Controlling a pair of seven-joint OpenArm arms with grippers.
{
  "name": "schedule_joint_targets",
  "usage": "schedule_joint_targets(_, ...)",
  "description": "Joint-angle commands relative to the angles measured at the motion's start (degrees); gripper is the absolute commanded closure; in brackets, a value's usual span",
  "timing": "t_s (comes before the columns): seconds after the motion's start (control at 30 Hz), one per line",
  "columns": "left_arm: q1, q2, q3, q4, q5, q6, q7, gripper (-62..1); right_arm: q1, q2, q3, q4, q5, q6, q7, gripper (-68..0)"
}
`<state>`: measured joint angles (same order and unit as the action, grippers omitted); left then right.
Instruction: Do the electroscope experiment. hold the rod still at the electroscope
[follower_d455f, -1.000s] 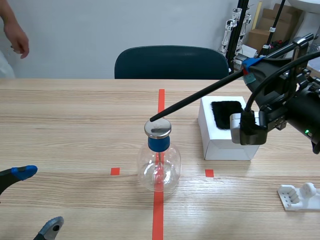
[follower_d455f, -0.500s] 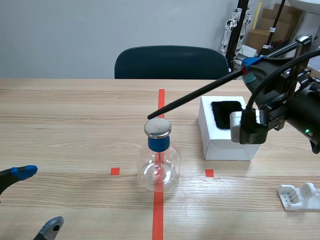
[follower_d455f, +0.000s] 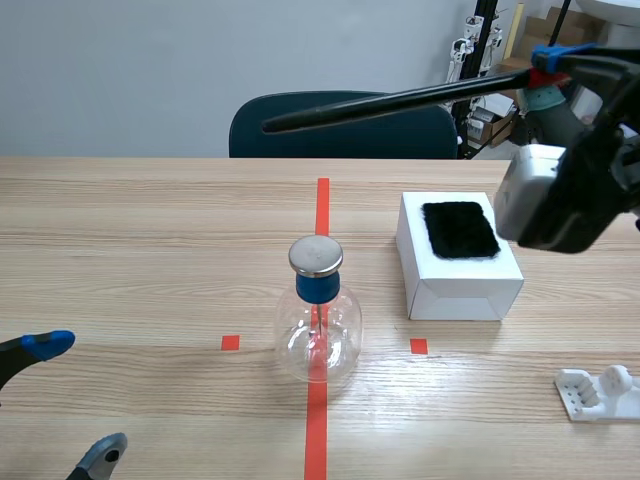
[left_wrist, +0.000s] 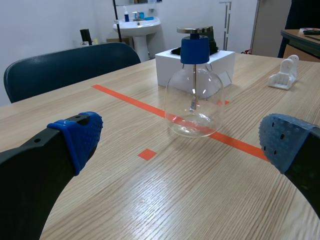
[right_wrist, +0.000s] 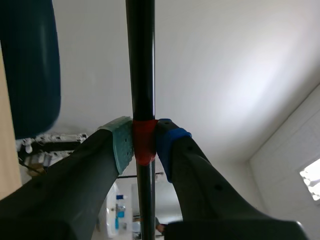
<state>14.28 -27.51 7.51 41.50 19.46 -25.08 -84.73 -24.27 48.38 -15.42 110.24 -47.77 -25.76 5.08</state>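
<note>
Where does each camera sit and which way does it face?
Scene view: between the arms, facing across the table to the chair; left gripper low, right gripper raised with the rod.
Left wrist view: low over the table, facing the electroscope; own open fingers show.
Right wrist view: raised, looking up along the rod; own fingers shut on it.
Scene and left wrist views share the electroscope and white box.

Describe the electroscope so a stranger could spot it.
On the wooden table, follow the long orange-red tape line. The electroscope stands on it, beside the white box. Only it is clear glass, with a blue neck and metal cap.
</note>
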Motion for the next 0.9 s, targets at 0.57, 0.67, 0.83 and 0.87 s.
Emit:
schedule_joint_targets(0.57,0.0,-0.5,-0.5,0.8,-0.4,0.1,-1.2,-62.3,-35.2,-18.1,13.9,10.3,0.8,-9.4,7.9,-5.9)
schedule_joint_targets(0.67,0.0,-0.5,-0.5,0.8,-0.4,0.1,-1.2,-62.3,-37.9,-19.1,14.3,10.2,2.7,-8.7,7.9,-5.9)
schedule_joint_targets(0.83,0.0,-0.5,-0.5,0.8,-0.4,0.1,-1.2,-62.3,-38.9,-19.2,14.3,9.2,5.0,-5.6,8.0,-5.9)
schedule_joint_targets(0.87,0.0,-0.5,-0.5,0.8,-0.4,0.1,-1.2,-62.3,-38.8,-19.2,14.2,8.5,5.2,-4.9,8.3,-5.9)
